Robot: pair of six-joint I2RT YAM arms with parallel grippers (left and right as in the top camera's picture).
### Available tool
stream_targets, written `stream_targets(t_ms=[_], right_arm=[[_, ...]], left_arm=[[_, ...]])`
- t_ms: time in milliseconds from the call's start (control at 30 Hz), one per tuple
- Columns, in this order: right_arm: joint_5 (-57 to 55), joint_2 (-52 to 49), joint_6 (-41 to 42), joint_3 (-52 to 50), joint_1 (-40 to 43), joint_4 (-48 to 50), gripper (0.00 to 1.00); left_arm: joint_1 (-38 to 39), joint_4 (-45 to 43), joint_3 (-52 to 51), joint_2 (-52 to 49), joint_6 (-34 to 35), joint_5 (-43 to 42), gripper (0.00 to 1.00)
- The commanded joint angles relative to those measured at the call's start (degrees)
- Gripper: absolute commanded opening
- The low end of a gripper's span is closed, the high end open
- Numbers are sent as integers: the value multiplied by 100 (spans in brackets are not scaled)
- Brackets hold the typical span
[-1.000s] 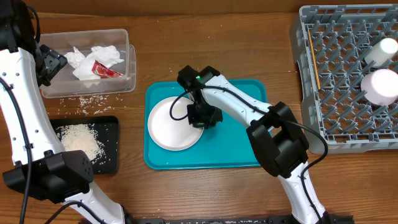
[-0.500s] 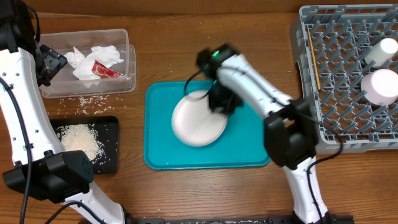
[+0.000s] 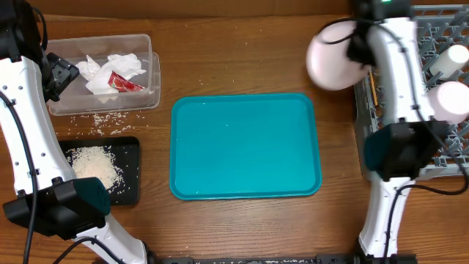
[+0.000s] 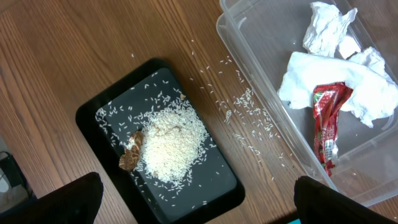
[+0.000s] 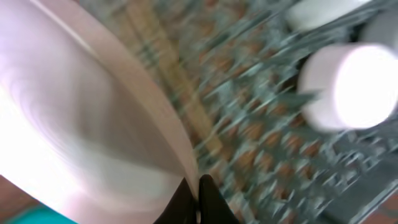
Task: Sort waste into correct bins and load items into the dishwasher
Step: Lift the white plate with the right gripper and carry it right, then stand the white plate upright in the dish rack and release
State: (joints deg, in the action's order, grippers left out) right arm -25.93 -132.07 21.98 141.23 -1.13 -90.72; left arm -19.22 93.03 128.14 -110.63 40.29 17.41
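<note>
My right gripper [image 3: 357, 48] is shut on the rim of the round white plate [image 3: 332, 59], holding it tilted in the air at the left edge of the grey dish rack [image 3: 410, 147]. In the blurred right wrist view the plate [image 5: 93, 124] fills the left side, pinched between my fingertips [image 5: 211, 202]. A white bowl [image 3: 449, 101], a cup [image 3: 448, 60] and chopsticks [image 3: 371, 88] lie in the rack. My left gripper [image 4: 199, 196] hangs open above the black tray [image 4: 106, 106], which holds rice [image 4: 171, 140] and a brown scrap [image 4: 130, 155]. The clear tub [image 4: 261, 93] holds tissue [image 4: 329, 81] and a red wrapper [image 4: 323, 124].
The teal serving tray [image 3: 245, 147] lies bare in the middle of the table. Loose rice grains [image 3: 102, 121] are scattered on the wood between the clear tub [image 3: 150, 51] and the black tray [image 3: 132, 176]. The left arm [image 3: 29, 139] stands along the left edge.
My right gripper has lifted the plate off the teal tray and carried it up and to the right, to the rack's left edge. The left arm has not moved.
</note>
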Motion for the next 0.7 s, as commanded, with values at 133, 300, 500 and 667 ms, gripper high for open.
stream_targets(t_ms=[133, 300, 500, 667], right_arm=[[-507, 214, -39, 149, 988, 968, 4], [-511, 214, -153, 92, 1204, 1416, 4], [-595, 214, -251, 48, 1211, 1561, 4], [-487, 203, -247, 20, 1088, 1464, 4]], left_arm=[[-20, -9, 52, 26, -46, 98, 100], [-20, -9, 52, 26, -46, 96, 100], [-20, -9, 52, 26, -46, 98, 100], [-20, -9, 52, 26, -46, 96, 100]])
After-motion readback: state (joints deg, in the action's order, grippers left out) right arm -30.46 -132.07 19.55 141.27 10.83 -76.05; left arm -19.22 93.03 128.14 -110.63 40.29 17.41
